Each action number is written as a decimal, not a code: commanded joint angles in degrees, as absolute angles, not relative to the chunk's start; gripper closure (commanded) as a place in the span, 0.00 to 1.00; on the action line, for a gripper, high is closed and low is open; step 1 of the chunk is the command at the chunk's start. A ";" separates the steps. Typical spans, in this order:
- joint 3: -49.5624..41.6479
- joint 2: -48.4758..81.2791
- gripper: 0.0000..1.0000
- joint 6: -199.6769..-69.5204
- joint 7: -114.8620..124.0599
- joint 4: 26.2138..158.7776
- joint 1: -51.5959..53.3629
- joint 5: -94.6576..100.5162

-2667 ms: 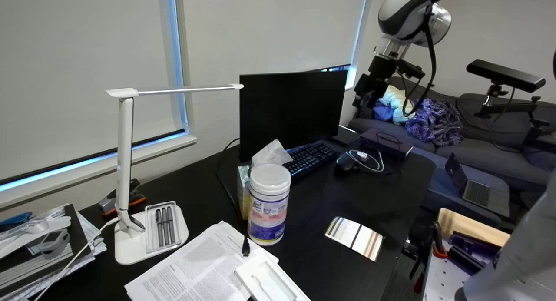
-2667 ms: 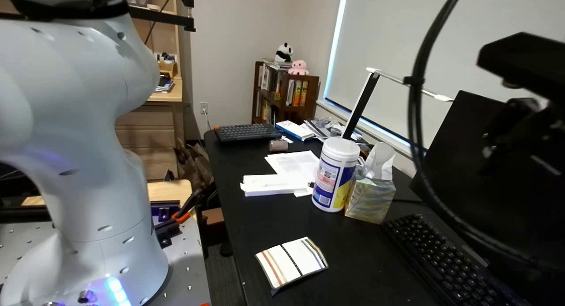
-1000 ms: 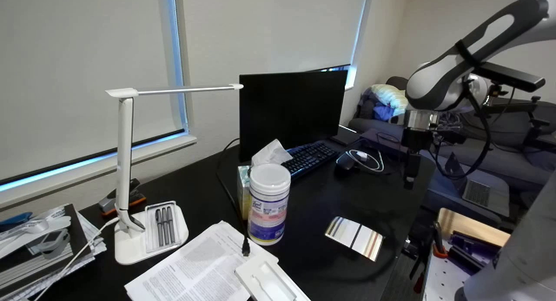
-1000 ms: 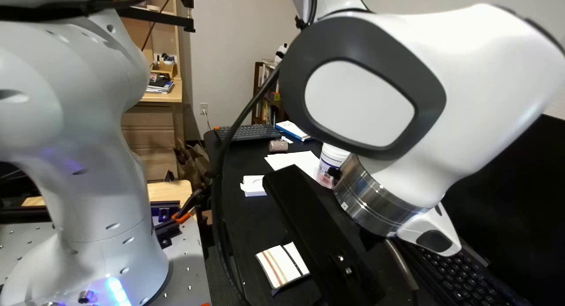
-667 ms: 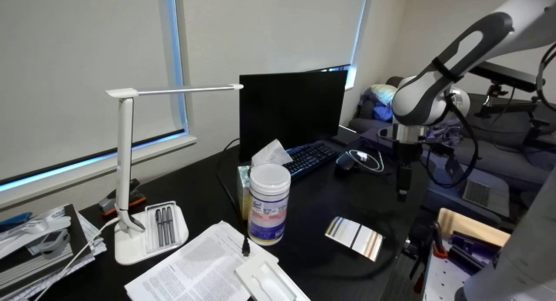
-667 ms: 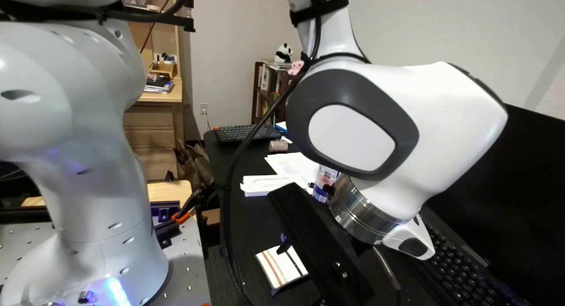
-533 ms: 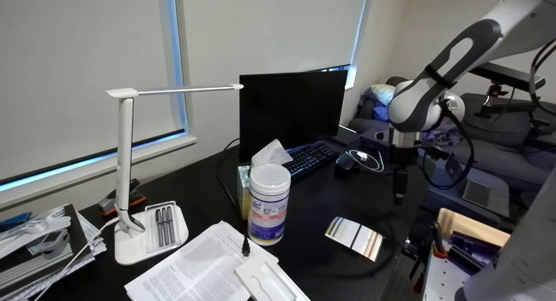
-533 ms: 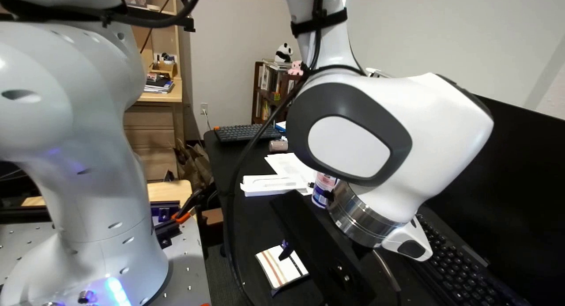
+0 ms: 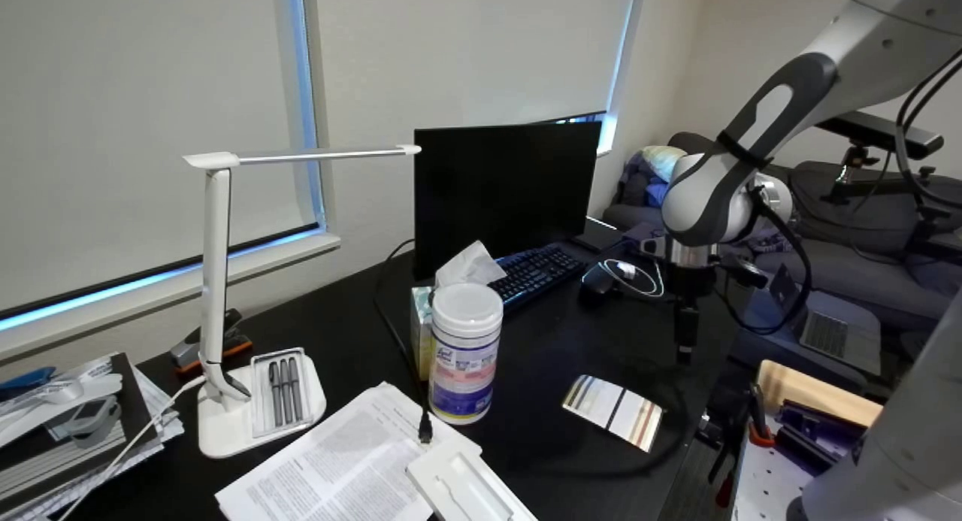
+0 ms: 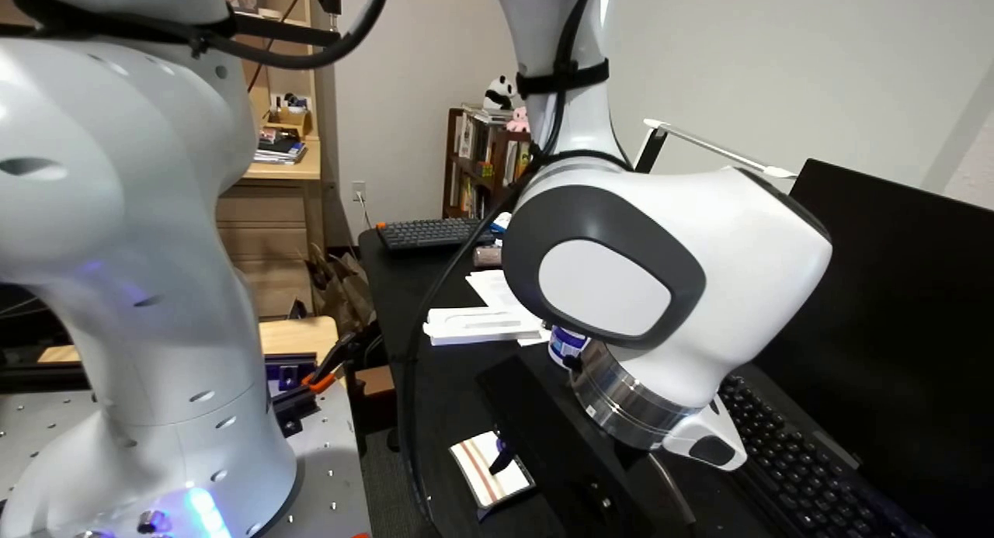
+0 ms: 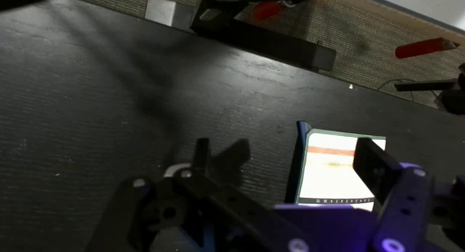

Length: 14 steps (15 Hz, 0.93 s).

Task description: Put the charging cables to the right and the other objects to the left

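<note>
A white cable coil point(image 9: 626, 268) with a small plug lies over the black mouse, beside the keyboard, in an exterior view. It is out of the wrist view. A white, striped, slightly curved rectangular case point(image 9: 615, 412) lies near the desk edge; it also shows in the wrist view point(image 11: 332, 172) and partly behind the arm in an exterior view point(image 10: 477, 464). An open silver-grey laptop shows beyond the desk. My gripper point(image 11: 284, 148) points down above the desk, open and empty. Its right finger point(image 11: 374, 168) overlaps the case in the wrist view; its left finger point(image 11: 201, 155) is over bare desk.
A wipes canister point(image 9: 466, 355), tissue box point(image 9: 421, 329), monitor point(image 9: 503, 194) and keyboard point(image 9: 537, 273) stand on the desk. Papers point(image 9: 338, 461), a white box point(image 9: 466, 483) and a lamp point(image 9: 218, 280) are further along. The desk edge point(image 11: 269, 57) crosses the wrist view.
From high up near the couch, my gripper has swung over the desk and come down toward the striped case, most recently moving slightly lower and left in an exterior view. The desk objects have not moved.
</note>
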<state>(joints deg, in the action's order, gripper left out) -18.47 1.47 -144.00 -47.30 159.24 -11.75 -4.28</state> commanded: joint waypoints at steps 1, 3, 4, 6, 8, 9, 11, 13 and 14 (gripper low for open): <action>-16.52 4.46 0.00 -144.68 -51.55 158.98 -13.48 -9.65; -15.54 5.88 0.00 -144.53 -54.57 159.01 -13.72 -12.72; -14.82 6.99 0.00 -144.68 -55.44 158.78 -13.88 -13.99; -13.29 8.65 0.00 -145.94 -56.90 158.99 -14.18 -15.49; -11.70 10.17 0.00 -146.34 -58.63 158.75 -14.54 -16.80; -10.96 11.01 0.00 -146.32 -59.19 158.46 -14.74 -17.07; -9.45 12.10 0.00 -147.32 -60.50 158.23 -15.31 -17.69; -8.06 13.43 0.00 -148.45 -61.66 157.74 -15.87 -18.05; -7.21 14.11 0.00 -149.05 -62.46 157.57 -16.36 -18.65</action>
